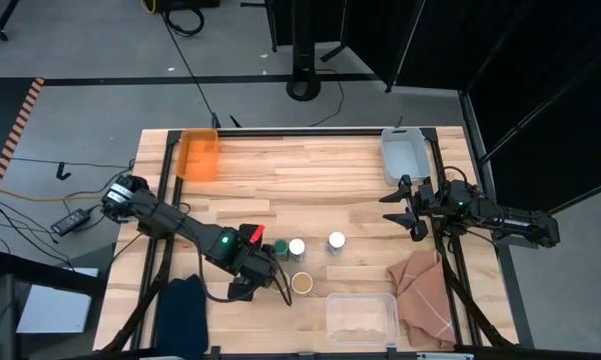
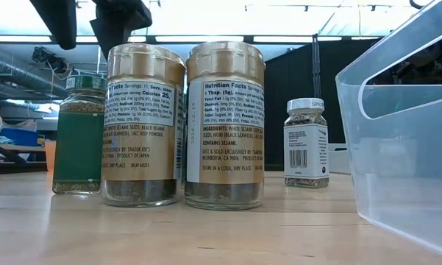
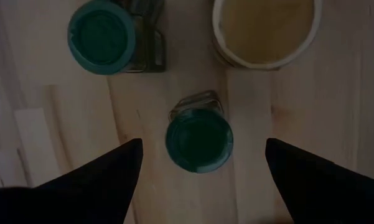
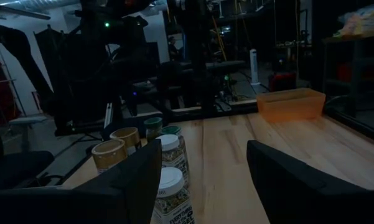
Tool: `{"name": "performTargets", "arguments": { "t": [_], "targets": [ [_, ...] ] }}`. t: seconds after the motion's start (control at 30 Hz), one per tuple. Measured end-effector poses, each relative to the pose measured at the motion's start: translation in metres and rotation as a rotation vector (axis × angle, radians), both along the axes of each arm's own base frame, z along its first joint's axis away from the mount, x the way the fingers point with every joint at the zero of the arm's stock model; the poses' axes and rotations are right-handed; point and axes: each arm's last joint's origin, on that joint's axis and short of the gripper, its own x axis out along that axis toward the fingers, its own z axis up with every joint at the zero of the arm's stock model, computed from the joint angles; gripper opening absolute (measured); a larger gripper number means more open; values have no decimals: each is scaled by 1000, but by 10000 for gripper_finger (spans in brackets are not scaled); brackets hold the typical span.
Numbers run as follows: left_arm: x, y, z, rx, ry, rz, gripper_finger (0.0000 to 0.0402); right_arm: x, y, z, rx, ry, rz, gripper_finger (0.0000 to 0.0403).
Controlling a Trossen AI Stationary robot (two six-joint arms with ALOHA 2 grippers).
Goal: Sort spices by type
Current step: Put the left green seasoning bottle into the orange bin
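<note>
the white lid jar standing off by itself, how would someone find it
Start at the clear plastic bin at the table's near edge, beside the crumpled tan cloth. Just behind the bin stands a lone white-lidded jar. Unlike the other white-lidded jar, packed among the cluster under the left gripper, it touches nothing.

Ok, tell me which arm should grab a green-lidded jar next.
Left. Its gripper hangs with open jaws directly above a green-lidded jar, as the left wrist view shows. The right gripper waits far off at the table's right edge.
</note>
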Motion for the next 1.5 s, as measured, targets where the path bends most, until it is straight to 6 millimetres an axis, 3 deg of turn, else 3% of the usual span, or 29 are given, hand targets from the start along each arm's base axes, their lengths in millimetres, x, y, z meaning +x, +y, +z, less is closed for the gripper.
{"name": "performTargets", "arguments": {
  "t": [0.17, 0.63, 1.17, 1.3, 1.5],
  "targets": [
    [1, -1, -4, -5, -15, -1, 347, 0, 0, 0, 0, 0, 0, 243],
    [-7, -3, -66, -67, -12, 33, 347, 0, 0, 0, 0, 0, 0, 243],
    [-6, -4, -70, -81, -30, 43, 345, 0, 0, 0, 0, 0, 0, 243],
    [-6, -3, -69, -71, -36, 38, 321, 0, 0, 0, 0, 0, 0, 243],
    [-4, -3, -69, -52, -63, 27, 248, 0, 0, 0, 0, 0, -1, 243]
  ]
}}
